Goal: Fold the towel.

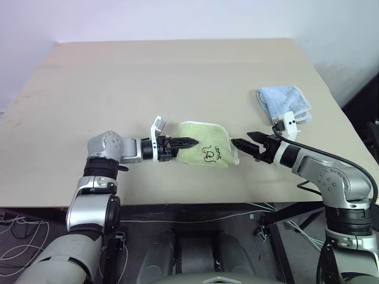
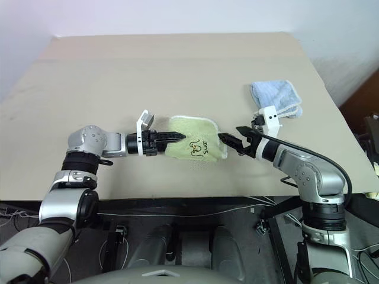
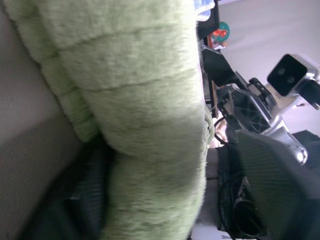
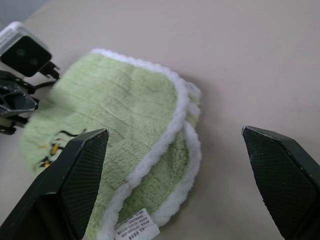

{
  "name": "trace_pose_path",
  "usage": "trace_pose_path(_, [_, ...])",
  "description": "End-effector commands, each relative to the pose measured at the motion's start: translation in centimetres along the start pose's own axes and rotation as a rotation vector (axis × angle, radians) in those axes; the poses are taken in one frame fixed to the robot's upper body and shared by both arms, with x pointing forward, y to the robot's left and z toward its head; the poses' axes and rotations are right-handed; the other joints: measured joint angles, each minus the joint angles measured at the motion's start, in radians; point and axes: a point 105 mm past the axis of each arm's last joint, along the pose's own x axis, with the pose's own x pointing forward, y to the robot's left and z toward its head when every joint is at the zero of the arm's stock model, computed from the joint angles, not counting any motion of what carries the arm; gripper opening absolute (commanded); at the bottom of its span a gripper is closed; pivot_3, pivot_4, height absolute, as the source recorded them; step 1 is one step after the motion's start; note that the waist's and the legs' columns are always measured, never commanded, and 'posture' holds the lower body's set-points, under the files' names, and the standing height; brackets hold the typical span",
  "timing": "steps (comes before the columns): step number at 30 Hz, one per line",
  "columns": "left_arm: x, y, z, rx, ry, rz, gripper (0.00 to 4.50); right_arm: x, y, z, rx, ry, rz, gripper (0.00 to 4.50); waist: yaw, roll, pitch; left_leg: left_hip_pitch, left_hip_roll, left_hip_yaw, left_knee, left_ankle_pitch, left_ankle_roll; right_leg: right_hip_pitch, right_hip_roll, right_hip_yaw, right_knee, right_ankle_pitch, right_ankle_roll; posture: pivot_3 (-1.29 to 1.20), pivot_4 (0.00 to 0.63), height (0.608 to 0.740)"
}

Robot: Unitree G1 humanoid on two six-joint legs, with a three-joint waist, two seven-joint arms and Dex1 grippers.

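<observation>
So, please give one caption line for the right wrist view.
Open right pincer facing the folded green towel on the table.

My left claw (image 1: 188, 142) reaches over the folded towel (image 1: 208, 145) from its left edge, and my right claw (image 1: 244, 143), fingers spread wide, stands just off its right edge, so the towel fills the gap between them. A blue cloth (image 1: 284, 102) lies behind my right arm. The table (image 1: 148, 77) beyond the towel is bare.
</observation>
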Motion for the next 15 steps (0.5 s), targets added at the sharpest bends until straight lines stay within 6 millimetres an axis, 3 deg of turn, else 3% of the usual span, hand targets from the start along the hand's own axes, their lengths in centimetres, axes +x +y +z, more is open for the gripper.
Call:
trace_pose_path(1, [-0.5,-0.5,0.1,0.012,-0.001,-0.029,2.56,-0.3,-0.2,1.5,-0.032,-0.063,-0.017,4.5,-0.001,0.0,0.0,0.0,0.0,0.0,0.0,0.0,0.0,0.0,0.0,0.0,0.0,0.0,0.0,0.0,0.15,0.74])
trace_pose_path(8, [-0.8,-0.4,0.7,0.036,-0.022,-0.034,0.16,-0.2,-0.6,1.2,-0.031,-0.061,-0.054,4.5,-0.004,0.0,0.0,0.0,0.0,0.0,0.0,0.0,0.0,0.0,0.0,0.0,0.0,0.0,0.0,0.0,0.15,0.74])
trace_pose_path(11, [-1.0,-1.0,1.3,0.047,-0.048,-0.07,0.02,0.1,-1.8,0.5,-0.052,-0.018,-0.124,4.5,-0.005,0.0,0.0,0.0,0.0,0.0,0.0,0.0,0.0,0.0,0.0,0.0,0.0,0.0,0.0,0.0,0.15,0.74])
trace_pose_path(15, [-1.8,-1.4,2.6,0.169,-0.095,-0.031,0.02,0.1,-2.5,1.8,-0.017,-0.07,-0.147,4.5,-0.006,0.0,0.0,0.0,0.0,0.0,0.0,0.0,0.0,0.0,0.0,0.0,0.0,0.0,0.0,0.0,0.15,0.74])
